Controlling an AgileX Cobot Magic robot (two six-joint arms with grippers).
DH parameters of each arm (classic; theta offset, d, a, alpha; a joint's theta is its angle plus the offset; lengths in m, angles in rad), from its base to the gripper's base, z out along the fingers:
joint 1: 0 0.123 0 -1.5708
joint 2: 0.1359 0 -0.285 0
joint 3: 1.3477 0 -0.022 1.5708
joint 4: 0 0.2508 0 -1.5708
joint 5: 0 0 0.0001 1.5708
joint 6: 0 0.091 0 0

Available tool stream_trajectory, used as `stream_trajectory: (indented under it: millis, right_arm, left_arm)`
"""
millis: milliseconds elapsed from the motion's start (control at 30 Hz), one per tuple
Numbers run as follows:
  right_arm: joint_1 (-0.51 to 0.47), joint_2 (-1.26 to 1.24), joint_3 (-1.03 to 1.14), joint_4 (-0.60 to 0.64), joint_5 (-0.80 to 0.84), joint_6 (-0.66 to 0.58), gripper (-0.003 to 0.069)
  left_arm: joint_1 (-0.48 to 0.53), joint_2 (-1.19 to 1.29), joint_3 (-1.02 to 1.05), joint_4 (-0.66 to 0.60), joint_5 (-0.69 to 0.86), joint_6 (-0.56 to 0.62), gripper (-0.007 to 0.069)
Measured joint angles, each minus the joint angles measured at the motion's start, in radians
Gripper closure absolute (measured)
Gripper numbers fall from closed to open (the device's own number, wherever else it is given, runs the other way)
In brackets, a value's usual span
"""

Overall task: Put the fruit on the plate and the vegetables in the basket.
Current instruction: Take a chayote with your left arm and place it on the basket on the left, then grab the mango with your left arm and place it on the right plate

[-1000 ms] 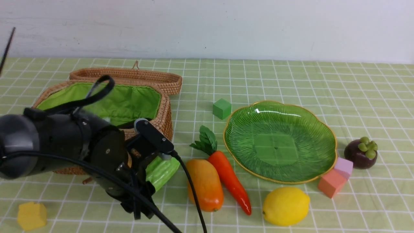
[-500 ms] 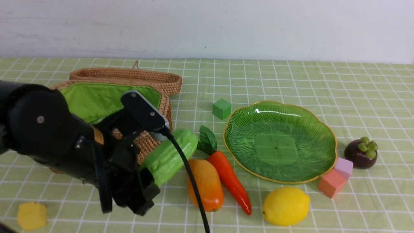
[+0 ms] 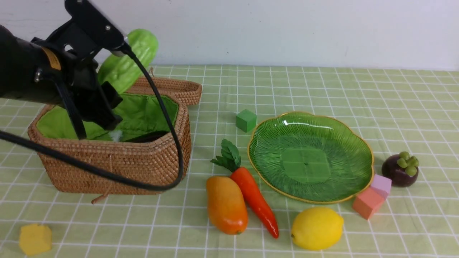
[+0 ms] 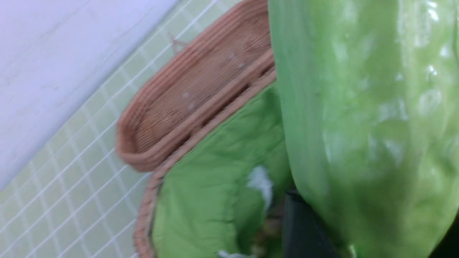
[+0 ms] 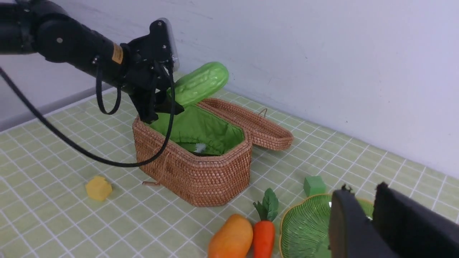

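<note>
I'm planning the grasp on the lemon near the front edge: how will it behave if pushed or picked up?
The lemon looks nearly round and lies free on the checked cloth, so a push would probably roll it. Its skin looks smooth, so a grip might slip unless it closes across the widest part.

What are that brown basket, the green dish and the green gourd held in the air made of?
Brown woven basket: looks like wicker, matt coiled strands, with a green cloth lining. Scalloped green dish: seemingly glass, translucent, glossy glints, gold rim. Ridged light-green gourd: probably plastic, smooth with shiny highlights.
</note>
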Motion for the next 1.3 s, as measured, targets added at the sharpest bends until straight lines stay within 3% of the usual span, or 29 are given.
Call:
stream_trajectory:
  millis: [267,333,467,633,733,800,900,1033,1067,1167,1300]
  right_arm:
    - [0.000,0.000,0.000,0.001,0.059,0.000,0.0531]
    - [0.000,0.000,0.000,0.001,0.072,0.000,0.0531]
    - [0.000,0.000,0.000,0.003,0.080,0.000,0.0531]
    - [0.000,0.000,0.000,0.004,0.082,0.000,0.0529]
    - [0.000,0.000,0.000,0.003,0.083,0.000,0.0527]
    - [0.000,0.000,0.000,0.003,0.085,0.000,0.0526]
    - [0.000,0.000,0.000,0.003,0.102,0.000,0.0523]
    - [0.000,0.000,0.000,0.003,0.128,0.000,0.0520]
    - [0.000,0.000,0.000,0.003,0.140,0.000,0.0520]
    - [0.000,0.000,0.000,0.003,0.193,0.014,0.0520]
    - [0.000,0.000,0.000,0.003,0.279,0.045,0.0520]
  left_arm:
    - [0.098,0.132,0.000,0.051,-0.135,-0.036,0.0259]
    - [0.107,0.144,0.000,0.053,-0.157,-0.059,0.0207]
    - [0.107,0.146,0.000,0.050,-0.171,-0.089,0.0006]
    - [0.107,0.128,0.000,0.000,-0.108,-0.128,-0.0029]
    - [0.107,0.090,0.000,-0.082,-0.058,-0.181,0.0020]
    - [0.104,0.054,0.000,-0.168,-0.038,-0.224,0.0095]
    - [0.070,0.002,-0.001,-0.276,0.026,-0.260,0.0258]
    - [-0.052,-0.041,-0.004,-0.358,0.239,-0.275,0.0578]
    - [-0.091,-0.041,-0.004,-0.369,0.295,-0.280,0.0622]
    - [-0.214,-0.027,-0.004,-0.376,0.415,-0.349,0.0638]
    - [-0.345,-0.008,-0.004,-0.369,0.452,-0.474,0.0638]
